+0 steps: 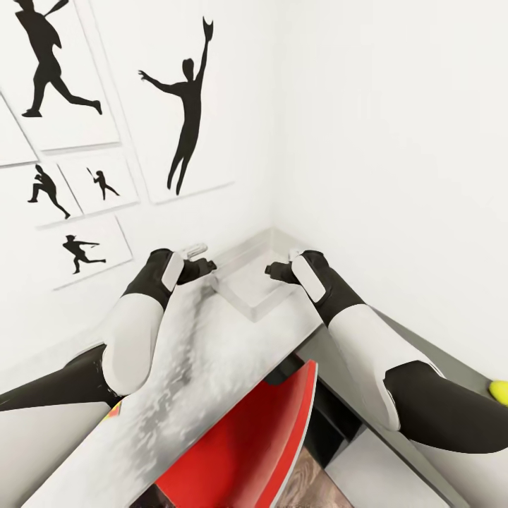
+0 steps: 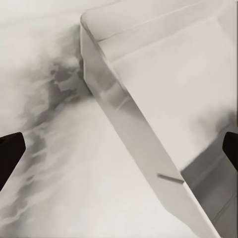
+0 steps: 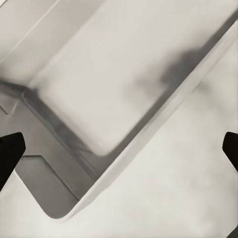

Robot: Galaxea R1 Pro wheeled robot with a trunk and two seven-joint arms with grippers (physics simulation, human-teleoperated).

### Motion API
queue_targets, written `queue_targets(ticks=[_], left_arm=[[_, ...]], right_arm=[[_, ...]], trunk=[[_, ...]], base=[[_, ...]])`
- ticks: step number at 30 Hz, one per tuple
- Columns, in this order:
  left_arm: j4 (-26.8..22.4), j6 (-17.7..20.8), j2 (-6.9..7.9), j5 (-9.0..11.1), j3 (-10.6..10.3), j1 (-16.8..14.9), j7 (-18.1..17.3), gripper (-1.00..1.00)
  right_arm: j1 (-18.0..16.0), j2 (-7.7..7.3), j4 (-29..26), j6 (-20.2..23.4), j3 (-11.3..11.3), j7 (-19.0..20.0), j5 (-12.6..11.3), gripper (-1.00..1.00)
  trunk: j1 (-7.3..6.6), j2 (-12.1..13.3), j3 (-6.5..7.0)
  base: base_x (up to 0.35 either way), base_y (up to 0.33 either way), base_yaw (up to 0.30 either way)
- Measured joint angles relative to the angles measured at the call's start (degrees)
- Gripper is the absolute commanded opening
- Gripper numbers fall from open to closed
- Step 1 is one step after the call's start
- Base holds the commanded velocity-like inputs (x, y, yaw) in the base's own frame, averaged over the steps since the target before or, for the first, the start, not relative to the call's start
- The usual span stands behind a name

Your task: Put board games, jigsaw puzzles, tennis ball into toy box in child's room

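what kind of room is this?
Probably a child's bedroom or study corner: black baseball-player silhouette pictures on the white wall, a pale grey desk pushed into the corner with a shallow grey toy box on it, and a red chair tucked under.

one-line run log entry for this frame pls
scene: toy box in desk corner, looks empty | left claw: open, at box's left side | right claw: open, at box's right side | held: nothing | tennis ball: not in box
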Motion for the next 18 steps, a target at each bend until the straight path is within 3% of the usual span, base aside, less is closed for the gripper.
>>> queue_targets(ticks=[11, 18], left_arm=[[-0.26, -0.26, 0.0, 0.99, 0.02, -0.06, -0.44, 1.0], [-0.28, -0.47, -0.01, 3.85, -0.06, -0.33, -0.73, 1.0]], right_arm=[[0.0, 0.0, 0.0, -0.37, 0.0, -0.01, -0.04, 1.0], [0.0, 0.0, 0.0, -0.68, 0.0, 0.01, -0.08, 1.0]], trunk=[[0.0, 0.0, -1.02], [0.0, 0.0, -1.67]], base=[[0.0, 0.0, 0.0], [0.0, 0.0, 0.0]])
